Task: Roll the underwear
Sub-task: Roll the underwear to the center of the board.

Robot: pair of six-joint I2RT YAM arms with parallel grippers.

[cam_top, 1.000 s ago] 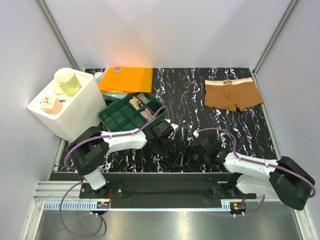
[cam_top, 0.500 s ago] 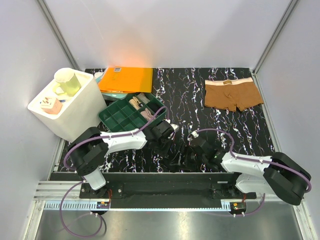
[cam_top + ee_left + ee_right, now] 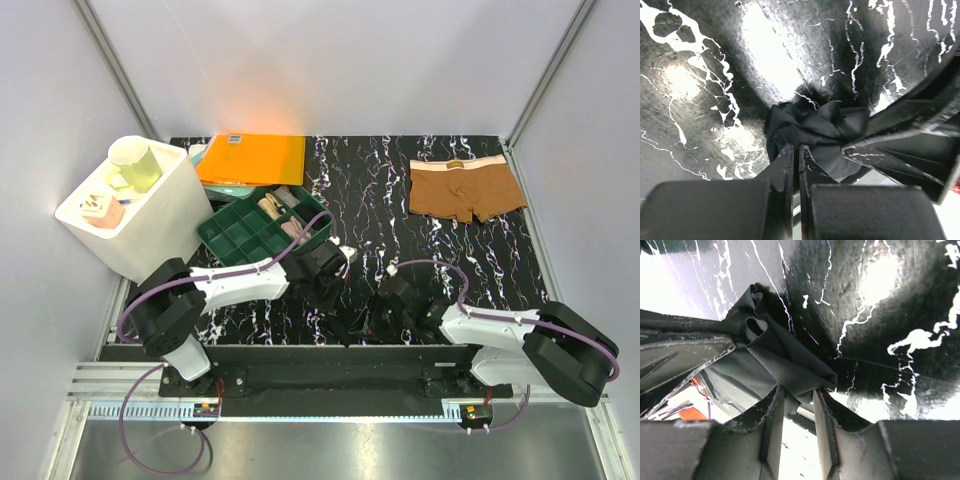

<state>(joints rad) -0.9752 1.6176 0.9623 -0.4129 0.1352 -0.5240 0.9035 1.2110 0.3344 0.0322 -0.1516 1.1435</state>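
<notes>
The black underwear (image 3: 358,322) lies bunched on the dark marbled table near its front edge, between my two grippers. My left gripper (image 3: 337,303) is shut on a fold of it; the left wrist view shows the jaws almost closed on the black fabric (image 3: 815,127). My right gripper (image 3: 384,316) pinches the other end, with a fold of the fabric (image 3: 785,357) between its jaws in the right wrist view. The brown underwear (image 3: 465,188) with its pale pinkish waistband lies flat at the back right, away from both grippers.
A green compartment tray (image 3: 228,236) holding small items sits just behind the left gripper. An orange folder (image 3: 252,158) lies at the back left. A white box (image 3: 150,225) carrying a pale green mug (image 3: 135,163) stands at the left edge.
My right gripper has lowered slightly and its jaws have moved closer together on the black underwear. The left gripper has risen slightly.
</notes>
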